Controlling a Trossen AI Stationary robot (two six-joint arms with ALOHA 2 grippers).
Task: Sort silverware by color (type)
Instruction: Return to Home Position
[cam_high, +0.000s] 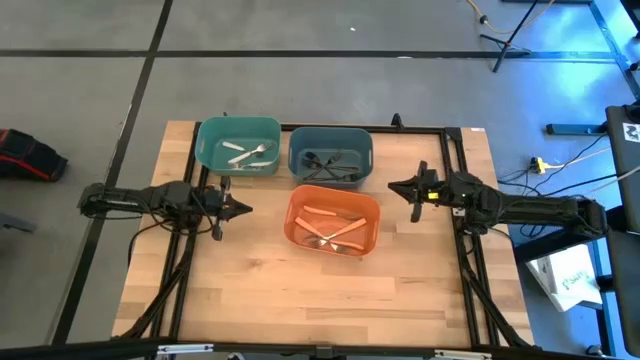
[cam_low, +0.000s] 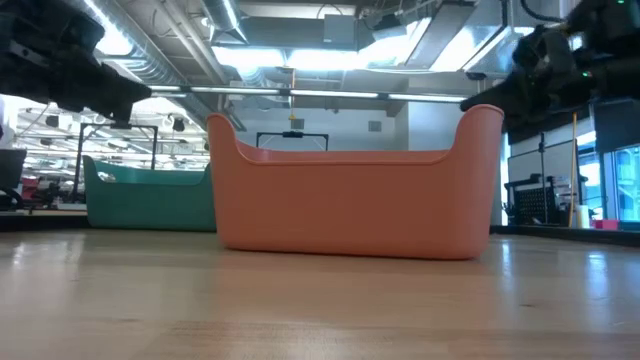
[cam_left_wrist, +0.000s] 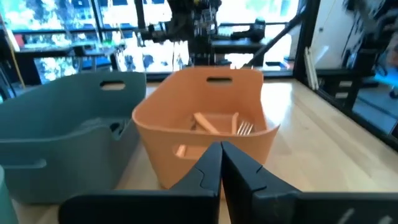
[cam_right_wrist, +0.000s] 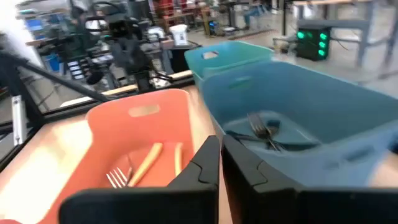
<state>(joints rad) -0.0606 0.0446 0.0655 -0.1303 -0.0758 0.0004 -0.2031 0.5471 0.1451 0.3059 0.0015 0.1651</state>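
Note:
Three bins hold the silverware. White pieces (cam_high: 248, 154) lie in the teal bin (cam_high: 238, 125), black ones (cam_high: 330, 163) in the blue-grey bin (cam_high: 331, 133), and orange-handled ones (cam_high: 333, 230) in the orange bin (cam_high: 333, 193). My left gripper (cam_high: 246, 209) is shut and empty, level, just left of the orange bin. My right gripper (cam_high: 393, 186) is shut and empty, level, just right of the orange and blue-grey bins.
Bare wooden tabletop (cam_high: 300, 290) stretches from the bins to the near edge. A black frame rail (cam_high: 420, 128) runs along the far side behind the bins. The teal and blue-grey bins stand side by side, with the orange bin in front of them.

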